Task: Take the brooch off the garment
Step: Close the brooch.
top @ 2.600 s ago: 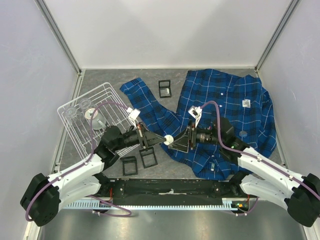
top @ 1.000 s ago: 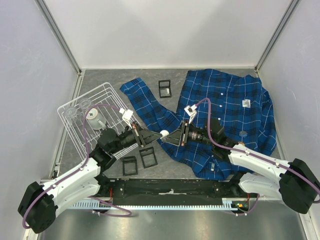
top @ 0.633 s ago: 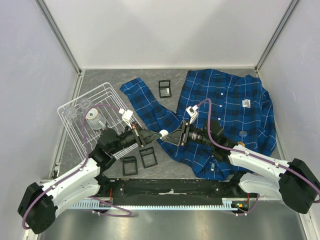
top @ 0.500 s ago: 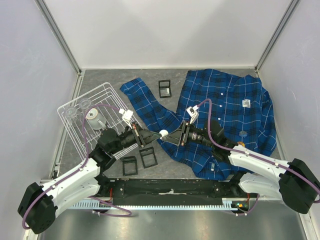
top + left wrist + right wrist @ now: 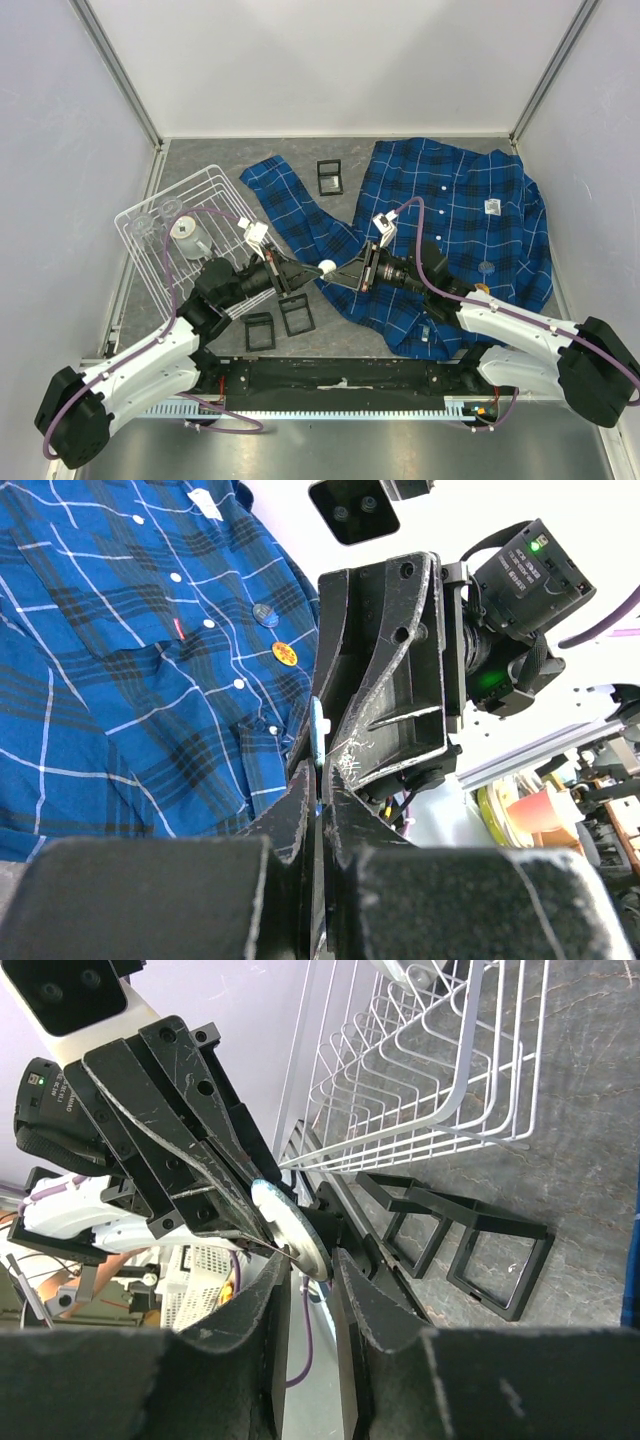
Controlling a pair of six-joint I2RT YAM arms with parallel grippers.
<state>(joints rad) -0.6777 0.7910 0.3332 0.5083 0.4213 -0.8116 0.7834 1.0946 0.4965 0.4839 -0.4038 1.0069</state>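
Aloft, a flat round brooch [image 5: 288, 1235], pale and glossy, sat pinched at its rim in the left gripper [image 5: 258, 1215], clear of the shirt [image 5: 470, 230] and by its sleeve edge. Being a disc, it had no long axis; it stood edge-on to the left wrist camera. The right gripper [image 5: 312, 1278] straddled its lower rim with a narrow gap; whether it pressed, I could not tell. The soft blue plaid shirt lay rumpled on the speckled grey table [image 5: 210, 160], collar at the near side, one sleeve reaching left.

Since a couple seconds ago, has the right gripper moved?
Yes. The right gripper has shifted left, toward the wire basket, and now meets the left gripper holding the brooch.
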